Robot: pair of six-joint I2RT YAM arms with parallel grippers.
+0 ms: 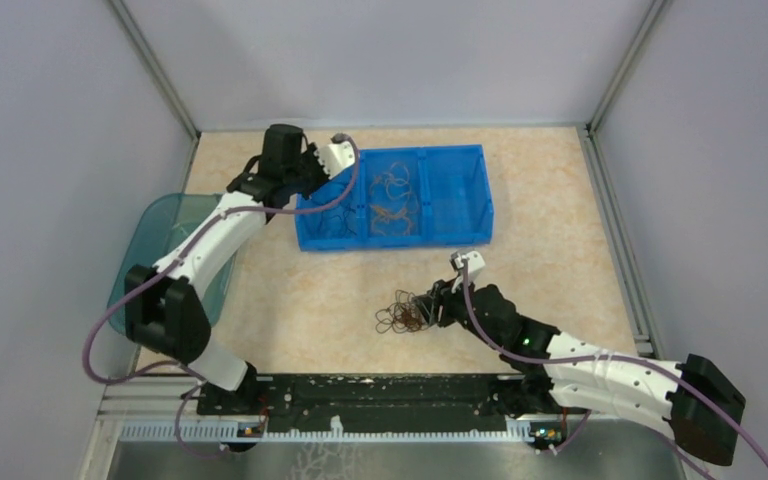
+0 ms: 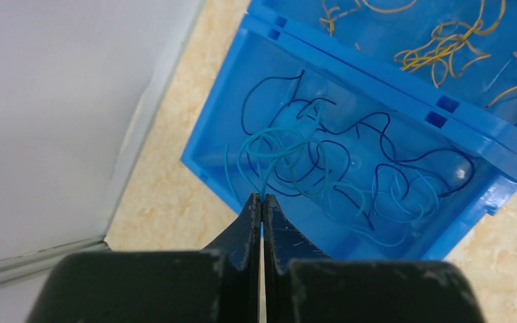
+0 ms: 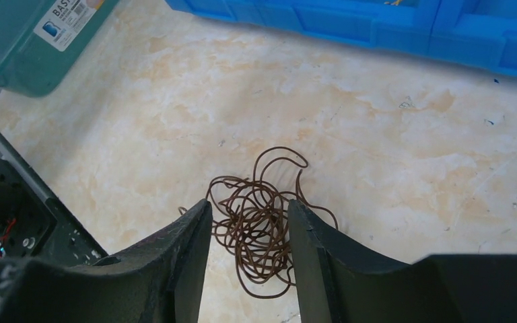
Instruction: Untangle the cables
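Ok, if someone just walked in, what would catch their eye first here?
Probably the bright blue bin at the far middle of the table, with yellow-orange cables in its middle compartment. Next, the brown tangle lying nearer the arms, between the right gripper's open fingers. The left gripper is pinched shut on a teal cable over the bin's left compartment.

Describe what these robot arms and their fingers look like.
The left arm and right arm are white rounded shells with chunky black joints. A thick purple cable runs along each. The fingers are matte black wedges, tapering to tips.
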